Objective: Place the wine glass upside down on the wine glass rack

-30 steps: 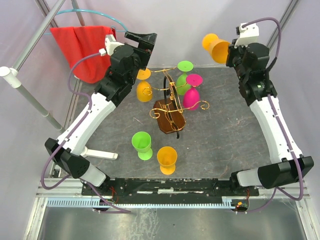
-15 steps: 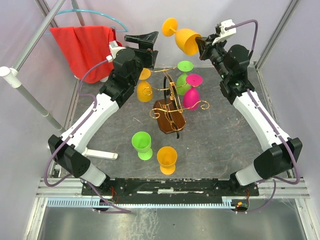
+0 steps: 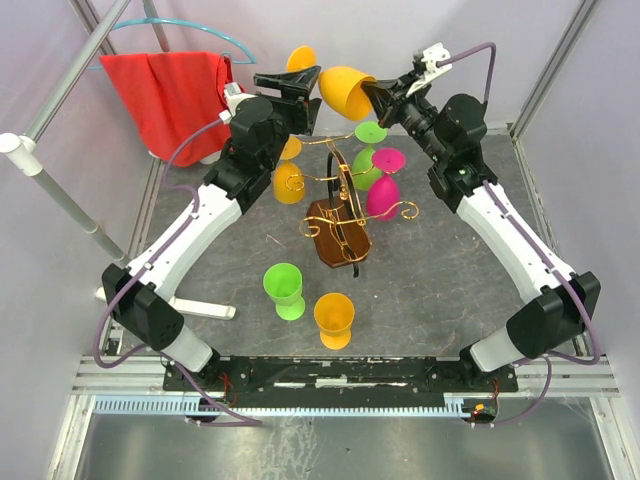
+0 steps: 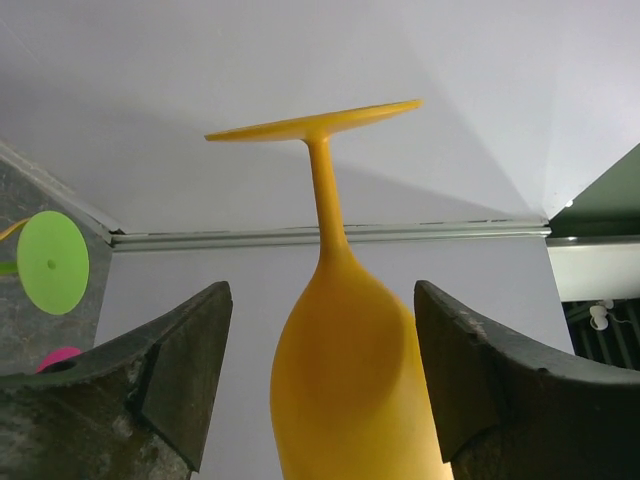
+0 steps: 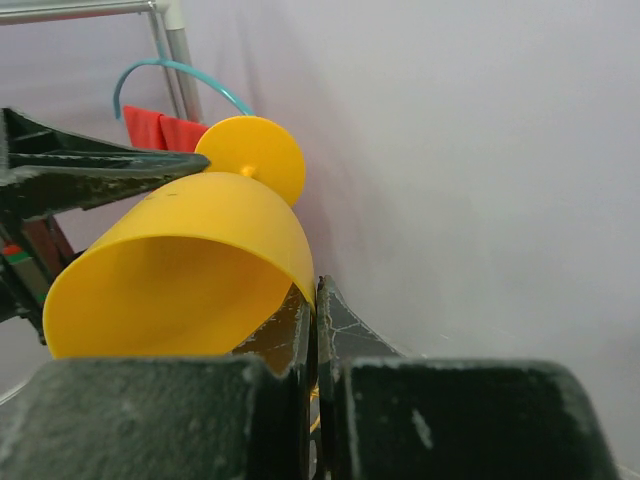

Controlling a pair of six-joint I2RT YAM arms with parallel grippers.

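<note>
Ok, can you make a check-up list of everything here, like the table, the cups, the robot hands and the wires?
Surface: dark mat, nothing spilled.
Job's things: held glass, orange, in the air on its side; rack upright on the mat, with a hung orange glass, a hung green glass and a pink glass upside down.
Clutter: front green glass and front orange glass standing; white tube lying at left.
Grippers: right gripper shut on the held glass's rim; left gripper open, fingers either side of the bowl.
Cables: left cable and right cable, purple, clear of the rack.
Surroundings: red cloth on a hanger, back left.
</note>
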